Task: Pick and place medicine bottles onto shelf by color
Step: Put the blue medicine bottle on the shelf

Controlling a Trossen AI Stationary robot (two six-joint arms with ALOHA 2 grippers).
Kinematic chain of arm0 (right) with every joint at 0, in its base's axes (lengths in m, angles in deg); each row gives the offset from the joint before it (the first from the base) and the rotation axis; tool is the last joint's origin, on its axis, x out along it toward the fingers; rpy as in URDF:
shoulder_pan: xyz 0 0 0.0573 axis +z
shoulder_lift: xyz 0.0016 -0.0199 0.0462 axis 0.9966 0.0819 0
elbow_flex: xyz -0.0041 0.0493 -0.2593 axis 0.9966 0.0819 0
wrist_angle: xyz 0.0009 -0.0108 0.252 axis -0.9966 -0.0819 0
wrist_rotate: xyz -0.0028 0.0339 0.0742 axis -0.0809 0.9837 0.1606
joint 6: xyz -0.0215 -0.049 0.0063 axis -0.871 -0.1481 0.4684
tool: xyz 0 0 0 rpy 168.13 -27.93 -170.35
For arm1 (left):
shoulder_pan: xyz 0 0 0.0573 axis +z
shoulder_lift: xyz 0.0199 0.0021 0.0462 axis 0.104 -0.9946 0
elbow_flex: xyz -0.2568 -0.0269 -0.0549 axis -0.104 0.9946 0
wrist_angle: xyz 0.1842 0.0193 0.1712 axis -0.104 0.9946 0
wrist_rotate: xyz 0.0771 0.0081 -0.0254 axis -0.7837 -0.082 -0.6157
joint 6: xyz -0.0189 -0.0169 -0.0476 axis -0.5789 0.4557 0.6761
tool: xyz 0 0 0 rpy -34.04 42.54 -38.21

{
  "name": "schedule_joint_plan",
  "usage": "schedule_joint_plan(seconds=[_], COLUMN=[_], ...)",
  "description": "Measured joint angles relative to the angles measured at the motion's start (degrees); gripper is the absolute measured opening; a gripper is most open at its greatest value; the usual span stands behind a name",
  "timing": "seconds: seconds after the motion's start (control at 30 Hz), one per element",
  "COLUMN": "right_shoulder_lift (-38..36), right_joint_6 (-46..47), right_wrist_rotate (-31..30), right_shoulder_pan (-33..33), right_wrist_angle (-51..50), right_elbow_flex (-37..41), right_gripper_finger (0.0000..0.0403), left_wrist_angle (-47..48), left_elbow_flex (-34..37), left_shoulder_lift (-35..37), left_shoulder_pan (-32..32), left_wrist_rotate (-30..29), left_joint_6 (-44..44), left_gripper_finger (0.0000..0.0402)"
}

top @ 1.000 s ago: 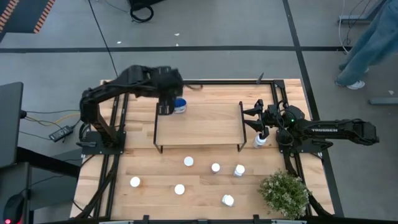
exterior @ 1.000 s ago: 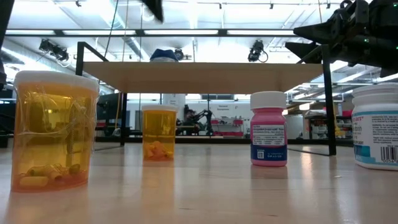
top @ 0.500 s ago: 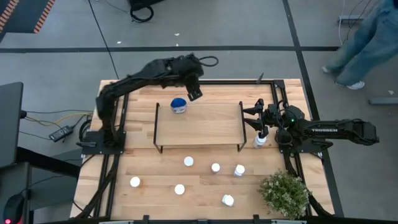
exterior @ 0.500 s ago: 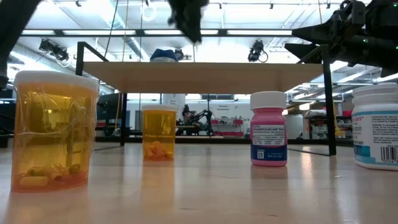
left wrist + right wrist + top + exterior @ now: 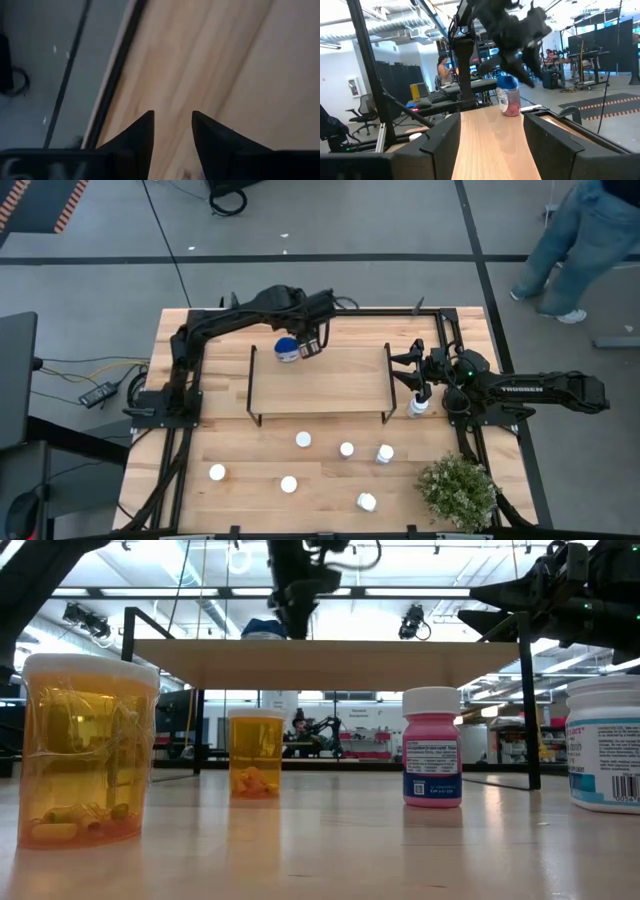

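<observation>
- Desk [image 5: 230, 435]: pale planked wood, smooth, with black rails along its sides.
- Shelf [image 5: 320, 380]: flat light-wood board on thin black metal end frames, standing mid-desk.
- Left gripper [image 5: 310, 346]: above the shelf's far left corner, just beside the blue bottle [image 5: 287, 348]. The wrist view shows its fingers [image 5: 137, 135] a little apart, with nothing between them.
- Right gripper [image 5: 403, 370]: at the shelf's right end, fingers spread, empty, over a white-capped bottle [image 5: 417, 406] standing on the desk.
- Plant [image 5: 458, 490]: bushy, at the near right corner.
- Blue bottle: stands upright on the shelf's far left corner. Squat, blue cap, pale label.
- Other bottles: six white caps scattered on the near desk [image 5: 302, 440]. The low view shows translucent orange bodies [image 5: 88, 750] and a pink one [image 5: 432, 748].
- Handling, as judged: rigid smooth plastic, light, likely slippery and easily tipped. Best pinched across the round body below the cap.
</observation>
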Motion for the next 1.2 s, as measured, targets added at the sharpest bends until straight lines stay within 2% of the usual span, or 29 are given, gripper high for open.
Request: schedule_joint_plan(seconds=[0.1,0.33,0.57,0.7,1.2], right_shoulder_lift=[0.0,0.0,0.0,0.0,0.0], right_joint_6=[-0.3,-0.1,0.0,0.0,0.0], right_wrist_rotate=[0.0,0.0,0.0,0.0,0.0], right_shoulder_pan=[0.0,0.0,0.0,0.0,0.0], right_wrist_angle=[0.0,0.1,0.1,0.0,0.0], right_elbow_flex=[0.0,0.0,0.0,0.0,0.0], right_gripper_finger=[0.0225,0.0225,0.0225,0.0225,0.0225], left_wrist_angle=[2.0,-0.4,3.1,6.9,9.6], left_elbow_flex=[0.0,0.0,0.0,0.0,0.0], left_shoulder_lift=[-0.5,-0.5,-0.5,-0.4,-0.4], left_shoulder_pan=[0.0,-1.4,-1.4,-1.4,-2.0], left_wrist_rotate=[0.0,0.0,2.4,2.5,2.6], left_joint_6=[0.0,-0.3,1.4,2.8,5.9], left_gripper_finger=[0.0119,0.0097,0.0080,0.0074,0.0067])
